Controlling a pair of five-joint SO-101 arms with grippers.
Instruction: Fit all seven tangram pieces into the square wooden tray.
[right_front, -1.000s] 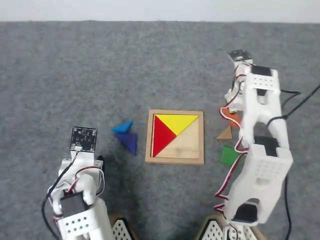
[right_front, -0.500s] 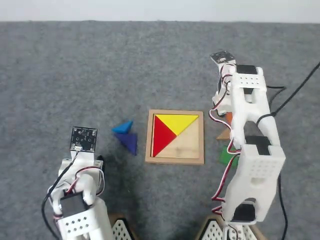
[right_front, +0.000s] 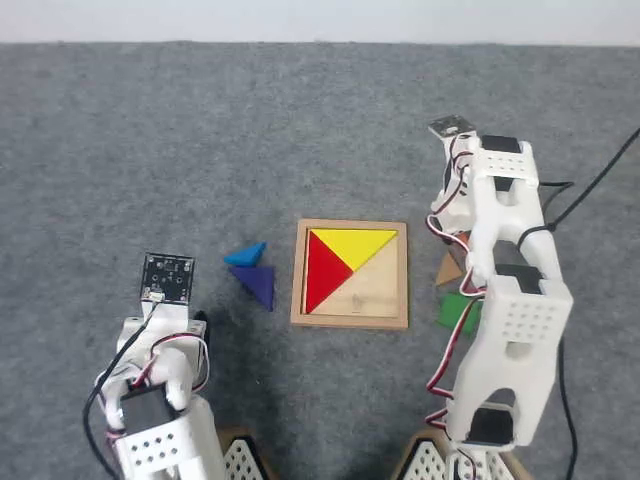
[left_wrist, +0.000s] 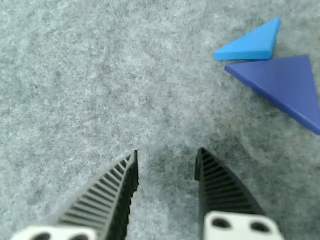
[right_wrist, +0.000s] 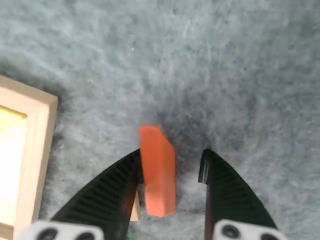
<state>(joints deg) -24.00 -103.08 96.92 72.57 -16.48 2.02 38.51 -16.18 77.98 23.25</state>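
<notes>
The orange piece (right_wrist: 157, 170) was seen between the parted jaws of the right gripper (right_wrist: 171, 155), set against one finger, near the square wooden tray (right_front: 349, 322). The left gripper (left_wrist: 166, 155) was held apart over the carpet (left_wrist: 75, 75), near the dark blue triangle (left_wrist: 287, 87).

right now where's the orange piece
The orange piece sits between the right gripper's open fingers, against one of them; in the high view that is just right of the wooden tray, beside the tan triangle.
</notes>
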